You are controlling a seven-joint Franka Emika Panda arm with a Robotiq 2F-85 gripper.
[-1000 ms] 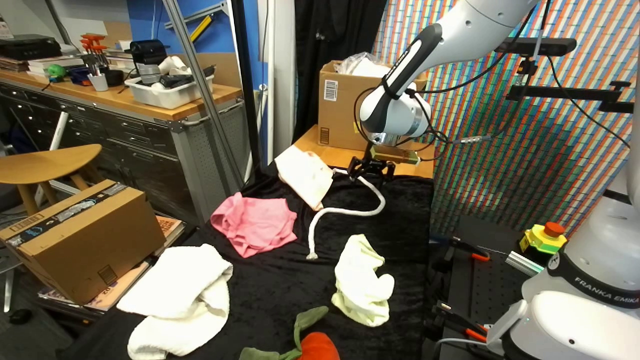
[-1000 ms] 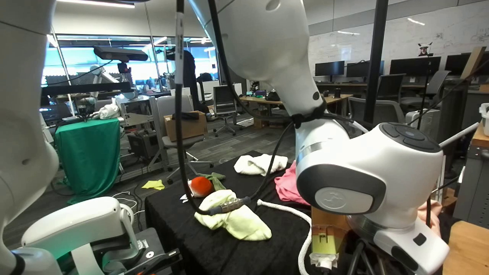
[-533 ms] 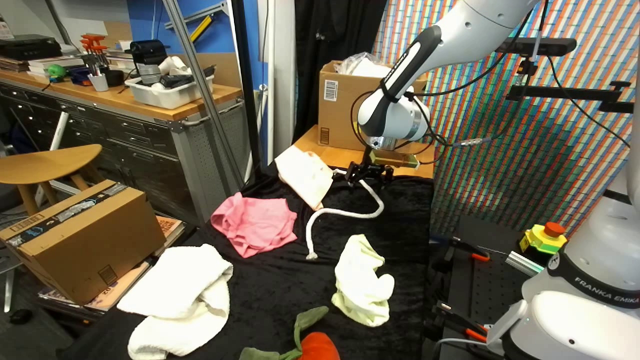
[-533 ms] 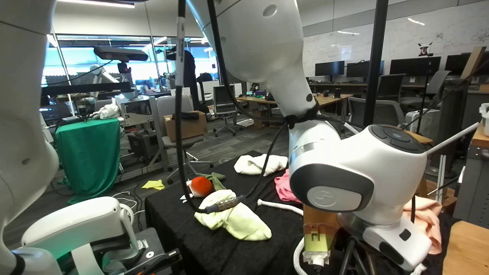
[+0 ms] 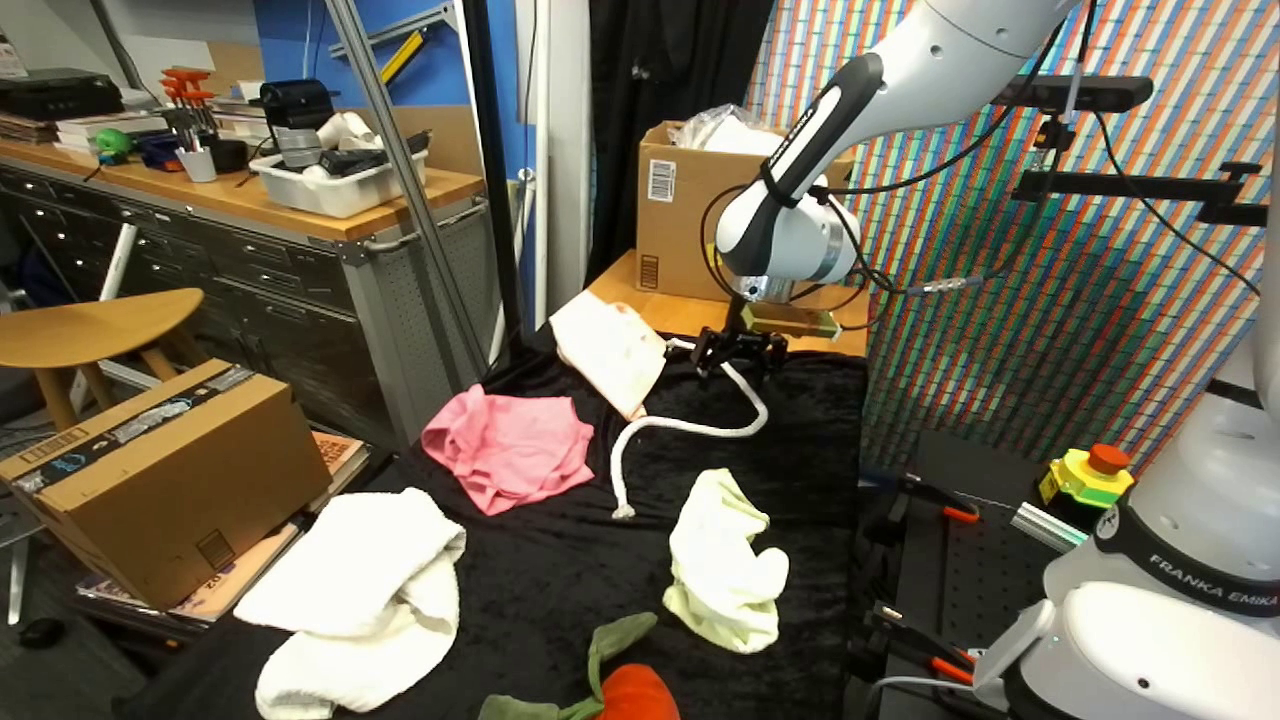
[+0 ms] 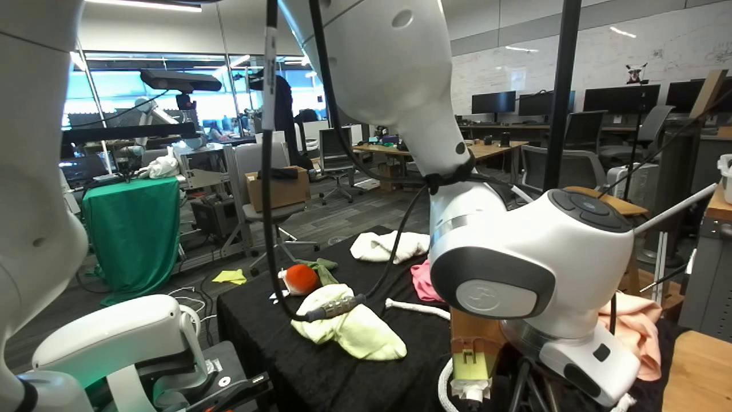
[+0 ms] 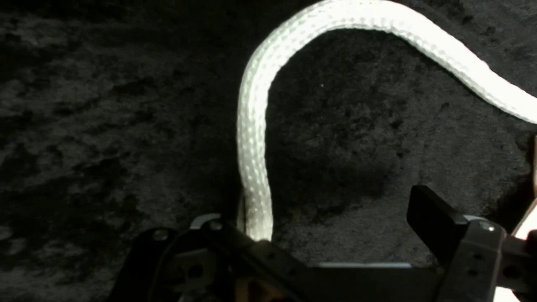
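Cardboard box (image 5: 685, 215) w/ plastic (image 5: 705, 128) inside, nr gripper (image 7: 342, 224) & rope (image 7: 335, 14)

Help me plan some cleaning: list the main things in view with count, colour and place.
black cloth: 1, black, centre
rope: 1, white, on black cloth
crumpled cloth: 1, pale yellow-green, on black cloth
leafy object: 1, red-orange and green, beside crumpled cloth
white towel: 1, white, on black cloth
peach cloth: 1, peach, beside rope
pink cloth: 1, pink, beside peach cloth
taped box: 1, brown, on books
open box: 1, brown, on wooden tabletop
plastic bin: 1, white, on workbench
emergency stop: 1, red and yellow, beside arm
arm: 1, mostly white, over black cloth
gripper: 1, black, open, at rope
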